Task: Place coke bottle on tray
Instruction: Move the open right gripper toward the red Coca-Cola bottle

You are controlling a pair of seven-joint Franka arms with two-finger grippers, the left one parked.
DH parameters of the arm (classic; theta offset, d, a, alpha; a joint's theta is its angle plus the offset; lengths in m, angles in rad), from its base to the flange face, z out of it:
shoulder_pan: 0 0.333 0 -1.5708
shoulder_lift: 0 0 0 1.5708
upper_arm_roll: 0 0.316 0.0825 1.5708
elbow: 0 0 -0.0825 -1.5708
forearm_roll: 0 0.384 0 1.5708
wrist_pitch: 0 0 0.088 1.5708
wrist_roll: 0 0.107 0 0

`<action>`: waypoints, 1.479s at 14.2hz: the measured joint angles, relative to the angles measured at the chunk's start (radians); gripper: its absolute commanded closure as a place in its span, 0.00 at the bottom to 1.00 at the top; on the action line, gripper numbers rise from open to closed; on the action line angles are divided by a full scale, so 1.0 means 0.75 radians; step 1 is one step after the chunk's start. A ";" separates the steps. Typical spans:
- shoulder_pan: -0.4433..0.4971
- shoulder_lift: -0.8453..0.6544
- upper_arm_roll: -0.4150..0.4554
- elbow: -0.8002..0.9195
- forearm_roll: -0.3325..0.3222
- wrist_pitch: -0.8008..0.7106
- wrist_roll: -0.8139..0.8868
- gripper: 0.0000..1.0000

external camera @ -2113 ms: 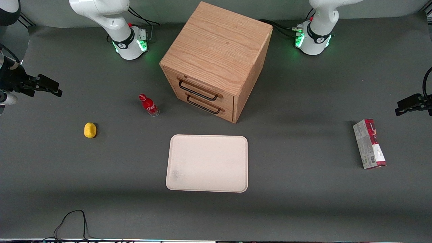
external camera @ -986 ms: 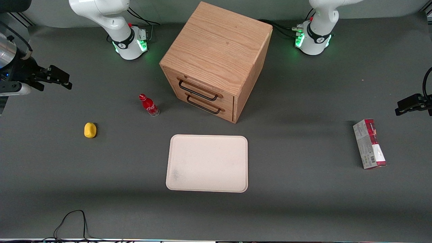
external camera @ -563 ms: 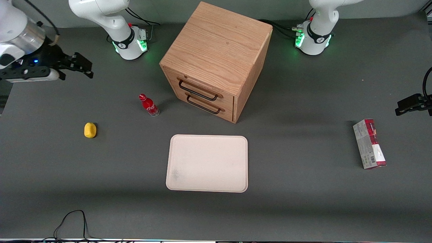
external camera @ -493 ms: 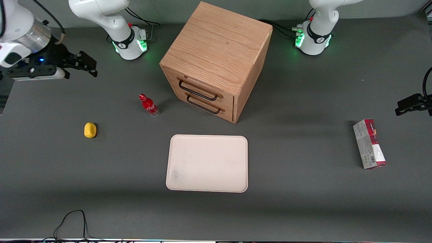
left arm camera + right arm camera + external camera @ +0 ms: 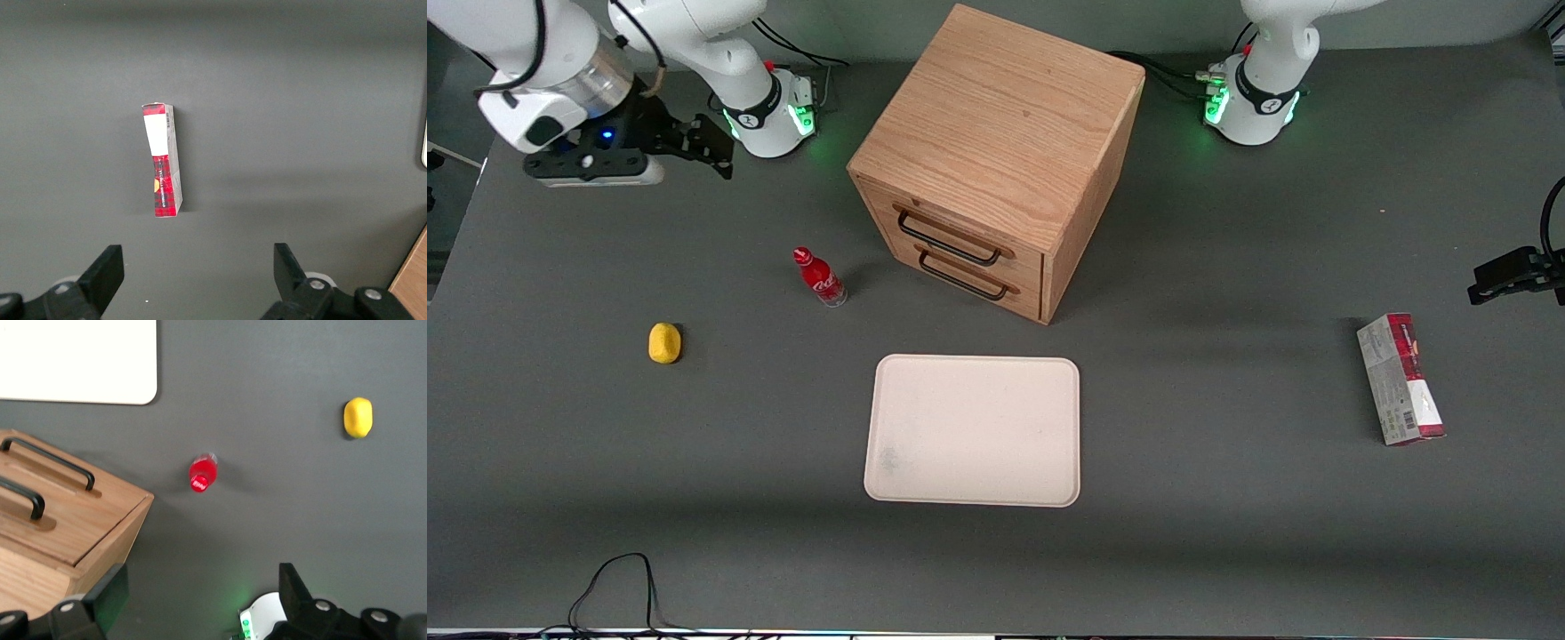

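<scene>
Nearest the front cam lies the tray (image 5: 973, 430), bare; farther back the coke bottle (image 5: 819, 277) stands upright on the table, apart from it, near the drawer cabinet (image 5: 996, 160). Gripper (image 5: 716, 151), fingers open, hangs high near the arm base, farther back again. Should come down over the cap, clamp the body, w/o tipping it. Fingertips fully visible in wrist view; label hard to read.

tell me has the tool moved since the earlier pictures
Yes. The open tool has travelled in from the working arm's end of the table toward the wooden cabinet, and is still well short of the coke bottle.
</scene>
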 measured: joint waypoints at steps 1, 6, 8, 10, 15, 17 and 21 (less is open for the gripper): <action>0.010 -0.002 0.000 -0.008 0.013 -0.001 0.000 0.00; 0.012 -0.004 -0.004 -0.074 0.028 0.012 -0.085 0.00; 0.012 -0.004 -0.005 -0.143 0.028 0.076 -0.095 0.00; 0.012 -0.007 -0.004 -0.254 0.028 0.200 -0.098 0.00; 0.014 -0.008 0.001 -0.547 0.028 0.547 -0.098 0.00; 0.014 -0.008 0.006 -0.641 0.028 0.669 -0.098 0.00; 0.068 0.012 0.013 -0.790 0.029 0.892 -0.073 0.00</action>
